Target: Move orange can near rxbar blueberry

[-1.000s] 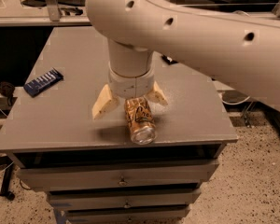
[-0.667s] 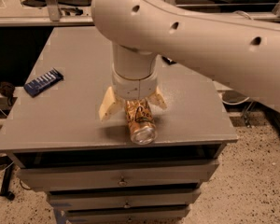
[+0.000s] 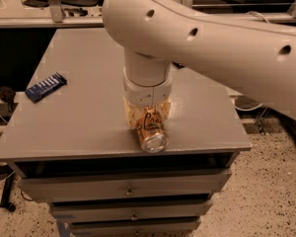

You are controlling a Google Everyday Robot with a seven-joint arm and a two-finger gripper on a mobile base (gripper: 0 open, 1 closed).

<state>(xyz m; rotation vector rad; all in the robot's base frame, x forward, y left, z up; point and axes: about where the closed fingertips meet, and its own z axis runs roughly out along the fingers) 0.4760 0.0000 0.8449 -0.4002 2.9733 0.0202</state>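
The orange can [image 3: 151, 131] lies on its side near the front edge of the grey table [image 3: 89, 58], its silver end facing the camera. My gripper [image 3: 148, 113] reaches straight down over it, with a finger closing in on each side of the can's rear half. The rxbar blueberry [image 3: 46, 87], a flat dark-blue bar with white stripes, lies near the table's left edge, well to the left of the can. The large white arm hides the back right of the table.
The table tops a cabinet with drawers [image 3: 128, 189] below its front edge. A speckled floor [image 3: 271, 181] lies to the right. Metal frame legs [image 3: 53, 4] stand behind the table.
The gripper's fingers, spread wide on both sides of the can before, have drawn in towards it. The arm has dropped lower over the can. The can has shifted slightly to the right; the bar has not moved.
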